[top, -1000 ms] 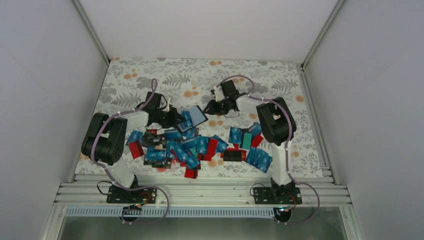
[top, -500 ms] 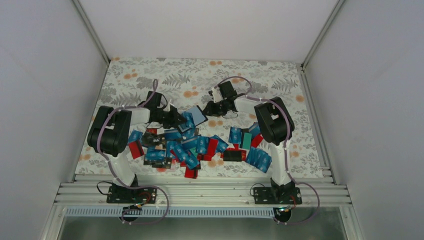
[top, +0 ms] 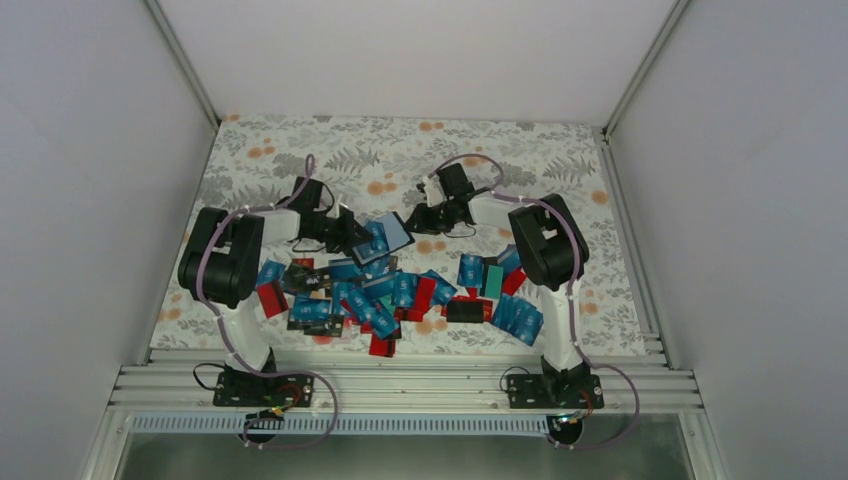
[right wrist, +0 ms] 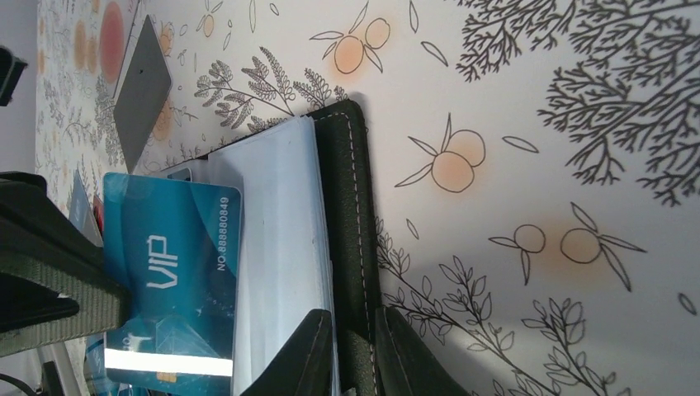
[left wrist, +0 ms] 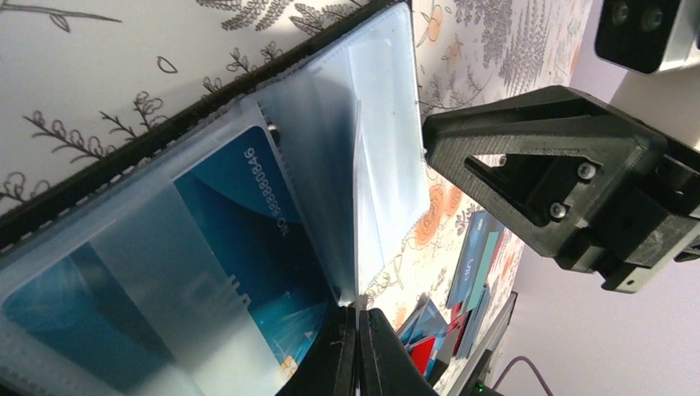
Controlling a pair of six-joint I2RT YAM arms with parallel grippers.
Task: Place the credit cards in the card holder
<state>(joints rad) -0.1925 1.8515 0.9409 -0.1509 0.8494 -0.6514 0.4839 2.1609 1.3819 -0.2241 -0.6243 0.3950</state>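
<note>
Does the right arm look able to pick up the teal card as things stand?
Probably not yet: the right gripper is part open at the card holder by its black cover, so it would have to move away first. The teal card itself looks uncovered.

Floral-print tabletop (top: 300,150), grey ferns and orange fruit, extending beyond the left claw (top: 354,239) and right claw (top: 414,223); plain white walls (top: 400,50) enclose three sides; light even.

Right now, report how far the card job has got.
Done: one blue card sits partly inside a clear sleeve of the card holder. In hand: left pincer pinches a sleeve, right pincer is part open at the black cover, holding nothing yet. Left: the whole heap of credit cards nearby.
</note>
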